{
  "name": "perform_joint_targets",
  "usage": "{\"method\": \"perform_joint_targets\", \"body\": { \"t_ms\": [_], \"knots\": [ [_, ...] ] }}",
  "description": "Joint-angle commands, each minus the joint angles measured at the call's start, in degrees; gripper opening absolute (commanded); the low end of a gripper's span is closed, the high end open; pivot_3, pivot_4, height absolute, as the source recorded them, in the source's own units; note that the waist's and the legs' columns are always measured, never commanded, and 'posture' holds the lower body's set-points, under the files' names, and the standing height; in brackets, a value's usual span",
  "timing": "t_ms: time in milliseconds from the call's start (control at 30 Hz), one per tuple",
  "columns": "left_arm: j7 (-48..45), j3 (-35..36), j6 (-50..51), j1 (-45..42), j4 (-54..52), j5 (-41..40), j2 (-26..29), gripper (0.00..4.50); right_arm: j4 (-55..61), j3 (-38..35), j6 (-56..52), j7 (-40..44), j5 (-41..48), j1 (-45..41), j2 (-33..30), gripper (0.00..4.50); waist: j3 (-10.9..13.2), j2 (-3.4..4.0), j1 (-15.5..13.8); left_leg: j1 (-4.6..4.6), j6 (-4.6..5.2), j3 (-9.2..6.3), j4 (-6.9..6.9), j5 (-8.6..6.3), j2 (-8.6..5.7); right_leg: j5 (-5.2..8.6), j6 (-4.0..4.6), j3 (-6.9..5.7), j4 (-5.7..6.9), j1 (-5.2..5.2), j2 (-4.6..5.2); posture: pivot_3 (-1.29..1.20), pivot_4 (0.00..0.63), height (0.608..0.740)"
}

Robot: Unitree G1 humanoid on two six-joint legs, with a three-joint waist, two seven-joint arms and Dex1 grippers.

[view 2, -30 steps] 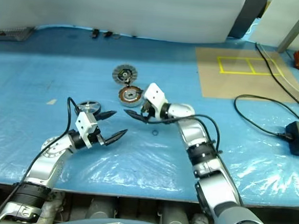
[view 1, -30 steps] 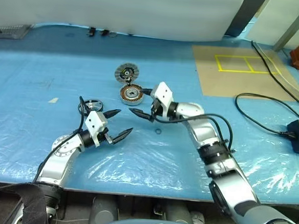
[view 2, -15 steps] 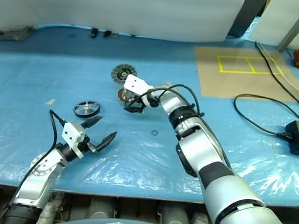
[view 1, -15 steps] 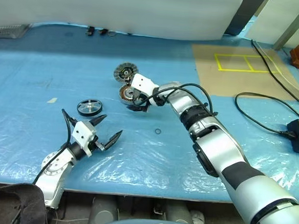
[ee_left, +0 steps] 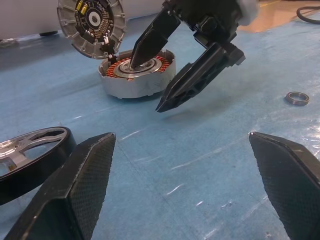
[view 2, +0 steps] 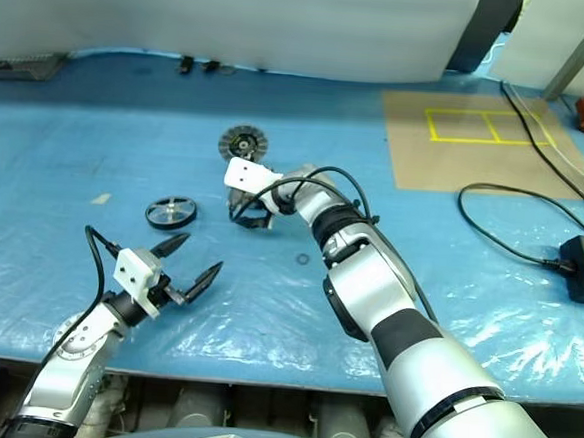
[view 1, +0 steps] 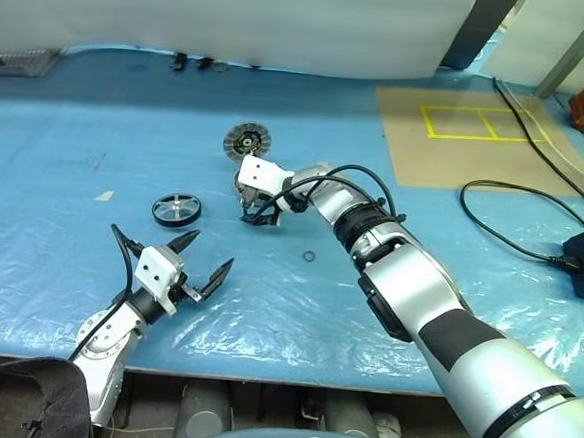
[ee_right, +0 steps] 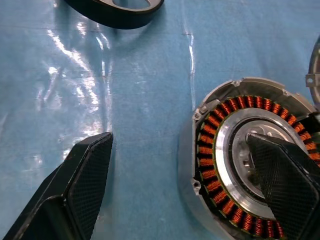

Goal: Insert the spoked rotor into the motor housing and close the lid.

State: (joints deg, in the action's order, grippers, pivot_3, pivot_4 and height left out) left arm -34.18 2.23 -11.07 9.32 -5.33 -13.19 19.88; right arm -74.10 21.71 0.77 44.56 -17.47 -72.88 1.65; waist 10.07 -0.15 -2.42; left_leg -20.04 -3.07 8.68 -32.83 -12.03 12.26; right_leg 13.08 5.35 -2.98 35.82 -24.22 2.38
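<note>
Blue-covered desk (view 1: 55,162) | spoked rotor (view 1: 176,210) lies left, uninserted | motor housing (view 1: 254,187) centre, lid (view 1: 243,139) behind, off | right pincer (view 1: 257,213) released astride housing | left pincer (view 1: 199,266) released, near

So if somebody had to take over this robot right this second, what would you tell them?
Left gripper: open, holding nothing, hovering over the blue sheet near the front edge.
Right gripper: open, holding nothing, at the motor housing, one finger over its centre, the other outside its wall.
Spoked rotor: lying flat on the sheet, to the left of the housing, untouched.
Lid: just behind the housing, propped up tilted at the housing's far edge.
A small ring lies loose on the sheet.
Done: nothing yet; the housing is without its rotor.
Left: pick up the rotor, seat it in the housing, then close the lid.
</note>
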Motion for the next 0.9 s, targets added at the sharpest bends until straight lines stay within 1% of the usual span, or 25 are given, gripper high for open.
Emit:
{"method": "perform_joint_targets", "body": {
  "t_ms": [33,167,333,733,900],
  "knots": [
    [0.16,1.09,-0.59,-0.33,-2.12,-0.47,0.64,4.50,-0.62,-1.46,0.20,-1.64,-0.21,-2.36,-0.22,4.49,0.03,0.05,-0.14,-0.02,0.00,0.00,-0.02,0.00,0.00,0.00,0.00,0.00,0.00,0.00,0.00,0.00,0.150,0.740],
    [-0.13,0.82,-0.70,-0.73,-1.29,-0.38,0.81,4.50,-1.08,-2.88,-0.32,-2.59,-0.01,-3.16,-0.62,4.49,0.05,0.07,-0.03,-0.04,0.00,0.00,-0.03,0.00,0.00,0.00,0.00,0.00,-0.02,-0.01,0.00,0.00,0.150,0.740],
    [-0.17,0.50,-0.47,-1.91,-0.87,-0.30,0.70,4.50,-2.18,-2.51,-2.67,-1.98,-1.10,-1.45,-0.68,4.49,0.06,0.11,0.00,-0.04,0.00,0.01,-0.01,0.00,0.03,0.00,0.00,0.00,0.00,-0.03,-0.02,0.00,0.150,0.740],
    [-0.29,0.41,-0.43,-1.65,-0.73,-0.07,0.77,4.50,-2.40,-1.33,-1.33,-2.37,-3.05,0.10,-0.24,4.49,0.06,0.12,0.00,-0.02,0.00,0.04,-0.04,0.00,0.03,-0.01,0.02,0.00,0.02,-0.02,-0.01,0.00,0.150,0.740],
    [-0.43,0.56,-0.39,-1.61,-0.54,-0.10,0.90,4.50,-2.13,-0.66,1.09,-1.85,-4.15,0.35,-0.11,4.49,0.05,0.12,0.02,0.00,0.00,0.05,-0.06,0.00,0.03,-0.01,0.02,0.00,0.05,-0.02,-0.01,0.00,0.150,0.740]
  ]
}}
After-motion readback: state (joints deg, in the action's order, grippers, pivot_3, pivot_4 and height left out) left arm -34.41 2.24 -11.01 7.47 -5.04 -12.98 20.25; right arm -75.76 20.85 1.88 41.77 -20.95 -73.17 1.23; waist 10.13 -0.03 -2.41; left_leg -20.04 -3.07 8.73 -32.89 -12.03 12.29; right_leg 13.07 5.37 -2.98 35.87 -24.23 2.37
